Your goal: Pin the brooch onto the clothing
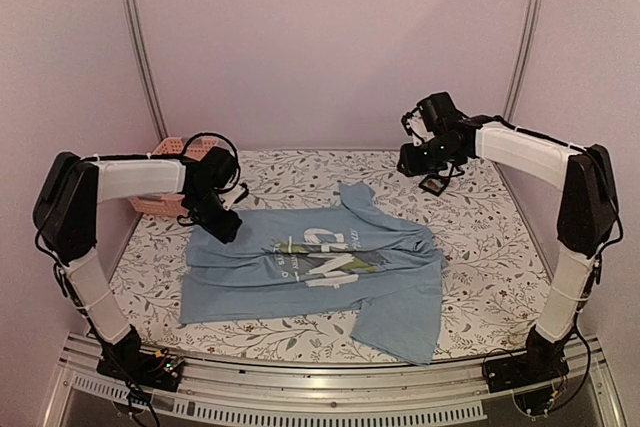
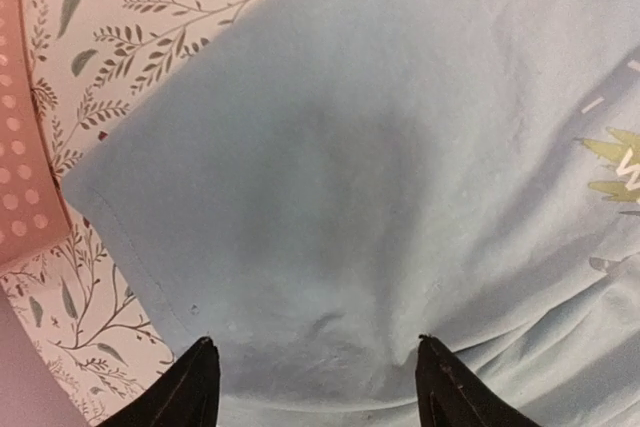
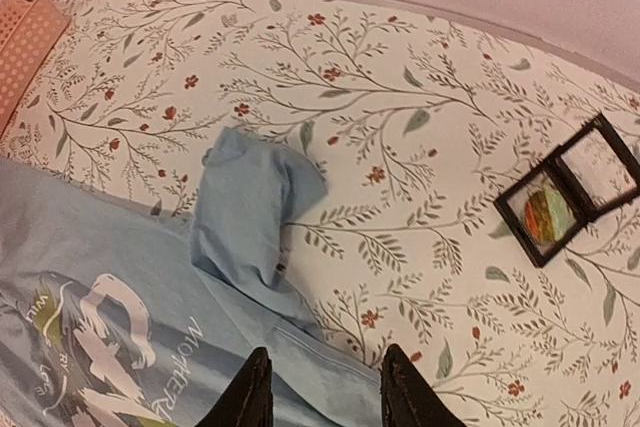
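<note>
1. Plainly, little of the job is done. The clothing [image 1: 320, 277] lies spread out, print side up, across the middle of the worktop [image 1: 480, 247], with its lower hem toward the left edge and no pin on it that I can make out.
2. Over the shirt's left side, toward the worktop's left edge, the left gripper [image 2: 312, 347] hangs with its jaws spread wide. Only plain blue cloth lies beneath it, and it pinches nothing. Whether the tips touch the fabric I cannot tell.
3. Farther back, toward the far right corner, the right gripper [image 3: 327, 349] also has its jaws apart and is empty, above the shirt's far edge.
4. Farthest off, the brooch [image 3: 545, 213] sits in one half of the open black case [image 3: 572, 187] near the far right corner, well apart from the shirt.
5. By my judgement everything is left to do: lifting the brooch out, carrying it over, and fastening it to the cloth.
</note>
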You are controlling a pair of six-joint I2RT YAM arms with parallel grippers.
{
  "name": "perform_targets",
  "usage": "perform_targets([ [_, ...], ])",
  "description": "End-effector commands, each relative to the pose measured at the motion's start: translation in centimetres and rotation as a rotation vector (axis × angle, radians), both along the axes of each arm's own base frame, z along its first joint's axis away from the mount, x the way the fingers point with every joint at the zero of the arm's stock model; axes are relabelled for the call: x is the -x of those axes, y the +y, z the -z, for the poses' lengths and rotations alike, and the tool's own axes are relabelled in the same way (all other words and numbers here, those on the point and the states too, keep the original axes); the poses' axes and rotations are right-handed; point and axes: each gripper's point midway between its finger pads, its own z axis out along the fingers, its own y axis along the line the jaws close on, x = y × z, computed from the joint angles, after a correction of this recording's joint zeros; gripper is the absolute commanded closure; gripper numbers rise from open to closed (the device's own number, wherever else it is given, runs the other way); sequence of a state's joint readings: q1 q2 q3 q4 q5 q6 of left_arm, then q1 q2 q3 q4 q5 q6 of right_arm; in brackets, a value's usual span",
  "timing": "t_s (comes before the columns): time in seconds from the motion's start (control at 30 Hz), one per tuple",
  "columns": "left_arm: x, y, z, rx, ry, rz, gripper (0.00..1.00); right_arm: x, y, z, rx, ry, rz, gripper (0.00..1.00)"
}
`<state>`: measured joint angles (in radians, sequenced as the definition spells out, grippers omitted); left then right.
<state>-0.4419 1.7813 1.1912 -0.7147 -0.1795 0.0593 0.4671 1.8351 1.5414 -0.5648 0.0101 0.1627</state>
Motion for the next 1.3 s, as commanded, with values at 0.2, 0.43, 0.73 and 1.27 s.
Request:
perform_targets([
  [0.2,-4.8,2.6,-1.9,0.075,-0.123,-0.107,0.33,-6.6,13.5,5.8,-0.033,-0.063,-0.201,0.65],
  [0.43,-3.9,3.6,1.4,0.012,-0.051,-0.104,0.33,-6.5,16.2,13.8,0.018,0.036,-0.244,0.65],
  [0.73,-3.5,2.9,2.4,0.033,-0.011,-0.078,0.33,-8.6,13.5,15.6,0.179,-0.055,-0.048,0.76],
  [1.27,-3.1,3.3,3.1,0.006,0.007,-0.067,0.33,-8.6,15.0,11.7,0.046,-0.050,-0.133,1.00],
])
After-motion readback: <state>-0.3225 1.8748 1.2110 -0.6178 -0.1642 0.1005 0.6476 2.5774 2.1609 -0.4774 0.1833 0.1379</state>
